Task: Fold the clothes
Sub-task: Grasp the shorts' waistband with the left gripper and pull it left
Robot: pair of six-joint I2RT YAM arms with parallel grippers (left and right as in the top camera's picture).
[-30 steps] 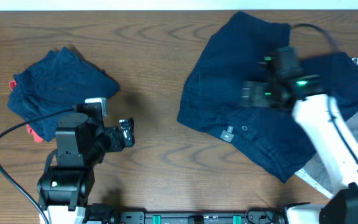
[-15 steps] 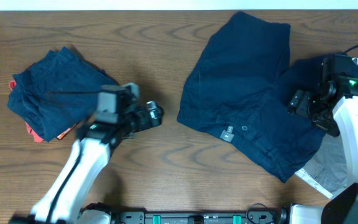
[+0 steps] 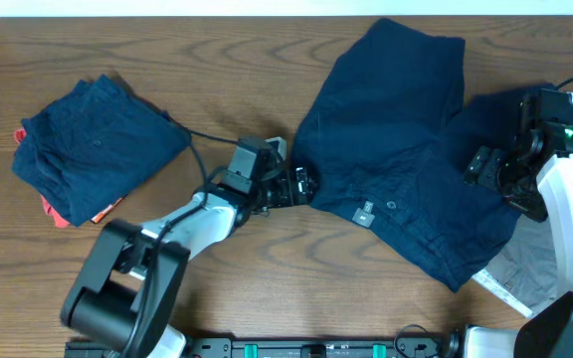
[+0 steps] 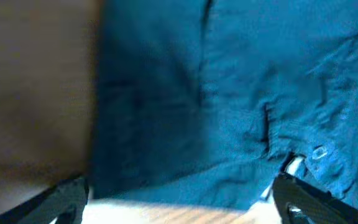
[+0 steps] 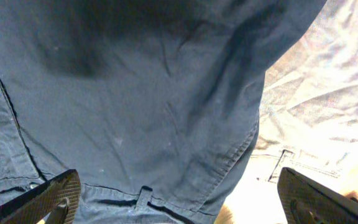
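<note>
Wood-grain table [image 3: 247,80] bears navy shorts [image 3: 386,119]; both the left gripper [image 3: 303,185] and right gripper [image 3: 480,164] gape wide, empty.

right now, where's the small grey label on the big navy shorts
Overhead view, right of centre: the grey label sits on the near edge of the navy shorts, just left of their button and right of the left arm's fingers.

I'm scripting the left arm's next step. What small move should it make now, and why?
Probably lower the left tool and close it on the left edge of the navy shorts. It is wide open, holding nothing, right at that edge, and the shorts lie spread out on the table, not yet folded.
</note>
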